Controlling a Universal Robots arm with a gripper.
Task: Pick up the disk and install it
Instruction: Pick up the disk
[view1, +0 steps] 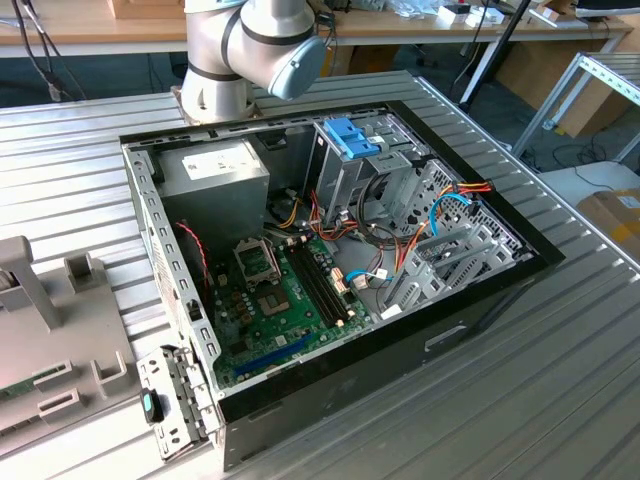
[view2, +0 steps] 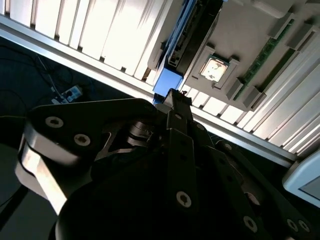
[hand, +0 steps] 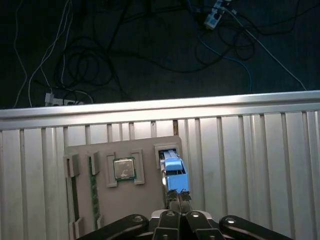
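At the gripper (hand: 179, 194): closed, tips pinched on the near end of the light-blue handle of the disk (hand: 173, 168), as best read from both wrist views. Not yet lifted. Standing on edge in the end slot of the grey holder tray (hand: 147, 144), handle toward the wrist, dark body down inside the slot.

Further along the same tray, apart from the grasp: a processor chip (hand: 124, 168) in its square pocket, then a green memory stick (hand: 92, 182) in a narrow slot. Beneath the tray, the slatted metal desk (hand: 250, 160); beyond its edge, dark floor (hand: 150, 85). In the exterior view, on that desk, the open computer case (view1: 450, 340) with its upright silver drive cage (view1: 345, 180).

Judged as the pick-up step, hold taken and lift not begun; installing untouched. Calls for a straight pull along the slot, without tilt, so as not to jam the carrier against the slot walls or slip off so thin a handle.
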